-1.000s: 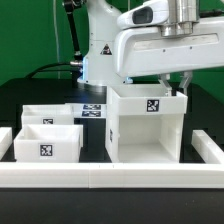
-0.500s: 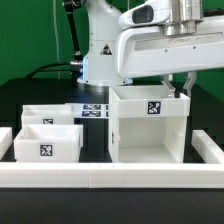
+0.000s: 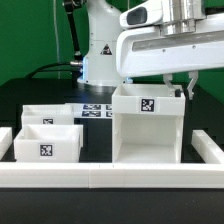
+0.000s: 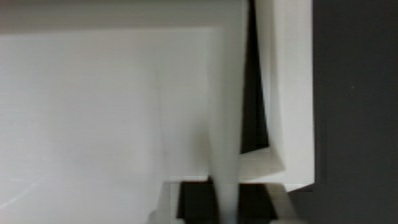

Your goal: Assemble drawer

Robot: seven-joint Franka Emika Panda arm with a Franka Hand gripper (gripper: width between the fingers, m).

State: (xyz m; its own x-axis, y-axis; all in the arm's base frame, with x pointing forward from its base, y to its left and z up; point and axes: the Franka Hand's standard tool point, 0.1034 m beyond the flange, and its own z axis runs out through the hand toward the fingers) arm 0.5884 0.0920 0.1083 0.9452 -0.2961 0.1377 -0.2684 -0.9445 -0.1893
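The tall white box casing [image 3: 148, 130] stands open-fronted at the exterior view's right, with a tag on its top band. My gripper [image 3: 183, 90] comes down from above and is shut on the casing's right side wall near its top edge. In the wrist view the thin white wall [image 4: 231, 110] runs between my dark fingers [image 4: 265, 205], and the gripper [image 4: 233, 206] pinches it. Two small shallow trays stand at the left, one in front [image 3: 47, 140] with a tag on its face and one behind [image 3: 45, 112]. Both are apart from the casing.
The long low white border rail [image 3: 110, 178] runs along the front, with ends at both sides. The marker board [image 3: 95, 109] lies on the black table behind the trays. The arm's white base [image 3: 100, 50] stands behind it.
The casing, held in my gripper, has shifted toward the exterior view's right. The trays have not moved.
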